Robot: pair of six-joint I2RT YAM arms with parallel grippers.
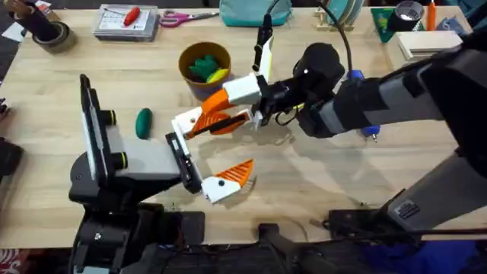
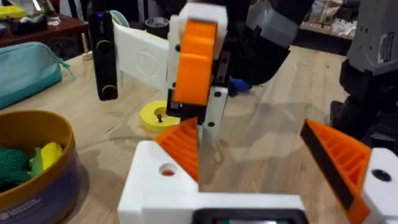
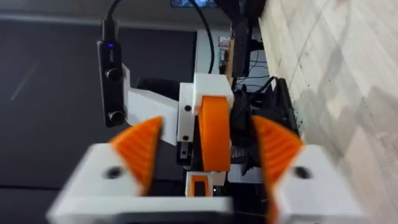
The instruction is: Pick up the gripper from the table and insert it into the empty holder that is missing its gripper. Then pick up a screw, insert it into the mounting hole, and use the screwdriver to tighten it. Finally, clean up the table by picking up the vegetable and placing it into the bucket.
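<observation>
The vegetable (image 1: pixel 143 122) lies on the table, left of the middle, so the clean-up is not done. The bucket (image 1: pixel 204 67) sits up above the middle. The left gripper (image 2: pixel 245 143) and the right gripper (image 3: pixel 208 127) are both wide open and hold nothing. I cannot tell if the small gripper is in its holder. The blue screwdriver (image 1: pixel 370 132) is mostly hidden by the right arm.

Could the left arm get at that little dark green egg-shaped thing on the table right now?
Probably yes. The vegetable lies on the table close beside the left arm, with nothing on top of it. The left tool is open and empty, but it points away, so it would need to turn toward the vegetable.
</observation>
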